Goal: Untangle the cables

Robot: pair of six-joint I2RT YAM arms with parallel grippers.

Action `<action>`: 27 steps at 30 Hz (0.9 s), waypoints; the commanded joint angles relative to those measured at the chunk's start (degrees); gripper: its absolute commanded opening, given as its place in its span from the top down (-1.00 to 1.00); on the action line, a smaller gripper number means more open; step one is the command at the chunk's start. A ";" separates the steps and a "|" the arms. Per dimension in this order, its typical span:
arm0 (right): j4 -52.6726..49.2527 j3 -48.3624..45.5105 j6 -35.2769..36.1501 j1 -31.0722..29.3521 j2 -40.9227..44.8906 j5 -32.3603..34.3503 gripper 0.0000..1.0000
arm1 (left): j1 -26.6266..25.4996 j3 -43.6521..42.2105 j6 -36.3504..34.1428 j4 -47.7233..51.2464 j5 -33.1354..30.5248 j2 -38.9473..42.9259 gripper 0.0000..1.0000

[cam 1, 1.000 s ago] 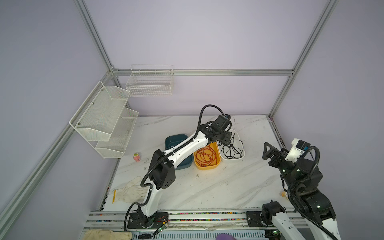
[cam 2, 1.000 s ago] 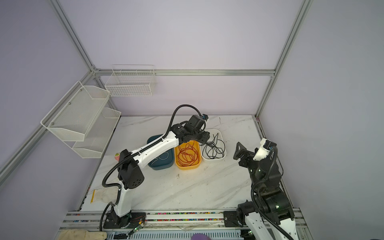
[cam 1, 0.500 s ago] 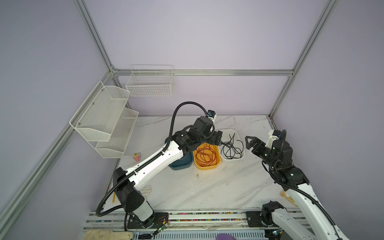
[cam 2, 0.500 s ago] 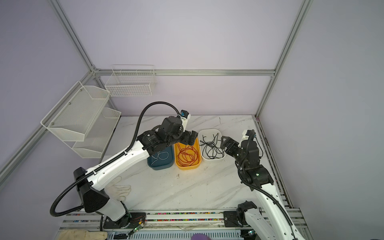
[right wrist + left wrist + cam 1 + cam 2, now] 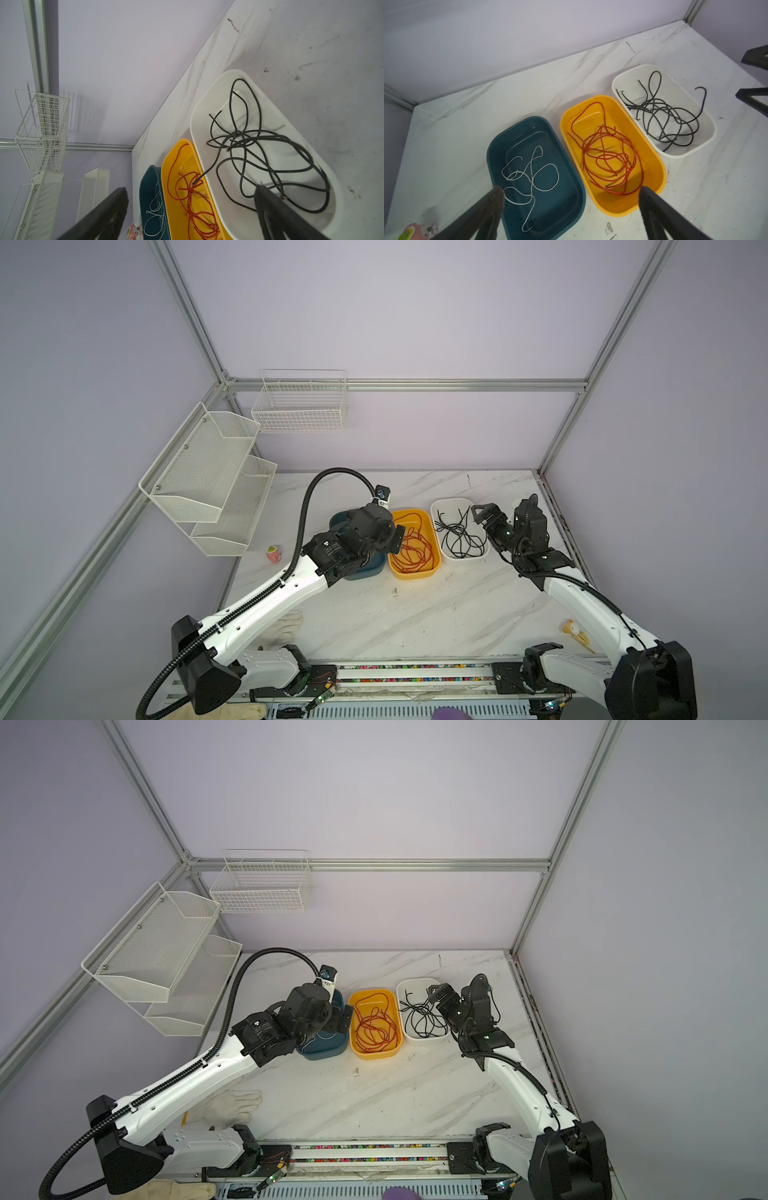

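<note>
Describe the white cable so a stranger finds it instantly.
Three bins stand in a row on the marble table. The white cable lies curled in the dark teal bin, leftmost in both top views. Its neighbours hold orange cables and black cables.

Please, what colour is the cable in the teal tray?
White cable, clearest in the left wrist view.

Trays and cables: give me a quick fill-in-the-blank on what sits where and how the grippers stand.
The teal tray holds one thin ____ cable.
The orange cables lie in the ____ tray.
The white tray holds the ____ cables.
The left gripper and the right gripper are both ____ and hold nothing.
Missing words: white; yellow; black; open.
</note>
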State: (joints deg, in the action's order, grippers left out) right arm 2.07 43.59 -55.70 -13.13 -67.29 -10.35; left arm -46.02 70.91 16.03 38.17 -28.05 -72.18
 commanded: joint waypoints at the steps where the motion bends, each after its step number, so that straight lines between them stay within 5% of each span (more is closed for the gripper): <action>1: 5.02 0.49 -6.66 0.94 -3.56 -2.87 -0.95 | 0.40 -4.18 -1.50 1.00 -5.43 2.22 -1.00; 18: 13.48 -1.85 -13.35 3.89 -9.88 -4.77 -0.41 | 1.55 -7.11 -3.38 -0.61 -5.02 2.03 -1.00; 27: 15.69 -2.37 -14.68 4.23 -13.49 -7.07 -0.33 | 2.05 -7.11 -3.29 -0.59 -4.47 1.76 -1.00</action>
State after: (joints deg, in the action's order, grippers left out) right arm 15.14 42.11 -67.92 -9.26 -81.03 -17.10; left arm -44.60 65.67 13.80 38.98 -32.25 -70.50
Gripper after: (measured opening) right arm 0.669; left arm 0.999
